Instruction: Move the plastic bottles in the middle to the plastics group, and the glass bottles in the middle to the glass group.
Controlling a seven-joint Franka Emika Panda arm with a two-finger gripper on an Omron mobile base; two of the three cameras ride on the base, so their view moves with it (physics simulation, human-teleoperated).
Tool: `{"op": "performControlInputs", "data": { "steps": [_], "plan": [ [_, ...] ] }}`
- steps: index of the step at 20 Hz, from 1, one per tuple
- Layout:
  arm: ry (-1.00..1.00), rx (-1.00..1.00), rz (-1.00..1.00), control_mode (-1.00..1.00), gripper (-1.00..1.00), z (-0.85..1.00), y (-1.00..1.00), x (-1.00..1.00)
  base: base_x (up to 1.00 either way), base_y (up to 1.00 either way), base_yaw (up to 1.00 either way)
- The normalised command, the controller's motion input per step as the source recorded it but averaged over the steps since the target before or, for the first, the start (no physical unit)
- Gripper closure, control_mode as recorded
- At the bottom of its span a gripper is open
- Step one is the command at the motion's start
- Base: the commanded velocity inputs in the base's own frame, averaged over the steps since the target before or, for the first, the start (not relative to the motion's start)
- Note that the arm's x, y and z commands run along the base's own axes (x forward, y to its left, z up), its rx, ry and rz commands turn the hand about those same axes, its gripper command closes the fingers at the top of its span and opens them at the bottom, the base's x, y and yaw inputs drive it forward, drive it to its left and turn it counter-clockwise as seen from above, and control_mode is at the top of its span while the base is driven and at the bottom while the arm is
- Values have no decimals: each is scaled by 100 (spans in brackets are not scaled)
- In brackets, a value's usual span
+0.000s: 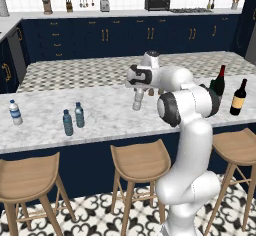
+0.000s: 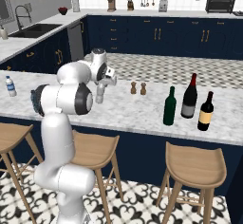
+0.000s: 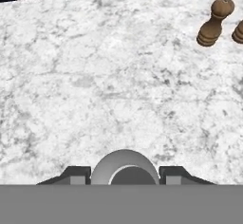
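The fingers (image 3: 124, 173) were closed on the clear bottle (image 1: 138, 99), one finger on each side of its round top, and the bottle hung straight down below them, upright. Its long way ran up and down, with the cap up between the fingers and the bottom toward the marble surface (image 1: 105, 117); I could not tell if the bottom touched the surface or hung just over it. The step looked like carrying this plastic bottle over to the plastics group. To do it well, the arm should lift it straight up first, keep it standing tall, and hold it snug so it does not slip or swing. Off to one side of the fingers stood the pale blue bottle (image 1: 79, 115) with the teal-blue bottle (image 1: 67, 123) just beside it, and further still the white bottle with a blue band (image 1: 15, 112). The clear bottle should be set down near those without bumping them. Past the fingers stood two brown shakers (image 3: 214, 23). Far on the other side stood the green bottle (image 2: 169, 107) and two dark wine bottles (image 2: 190, 97), all upright.
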Motion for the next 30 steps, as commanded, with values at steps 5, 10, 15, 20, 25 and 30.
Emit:
{"op": "performControlInputs", "data": {
  "steps": [5,10,15,20,25,30],
  "plan": [
    [0,1,14,-100,100,39,63,-31,0,0,0],
    [0,0,15,-100,100,22,74,-26,0,0,0],
    [0,0,9,-100,100,8,77,-19,0,0,0],
    [0,0,7,-100,100,-10,78,-12,0,0,0],
    [-2,-3,1,-100,100,-29,66,2,0,0,0],
    [0,-5,0,-100,100,-28,37,21,0,0,0]
  ]
}}
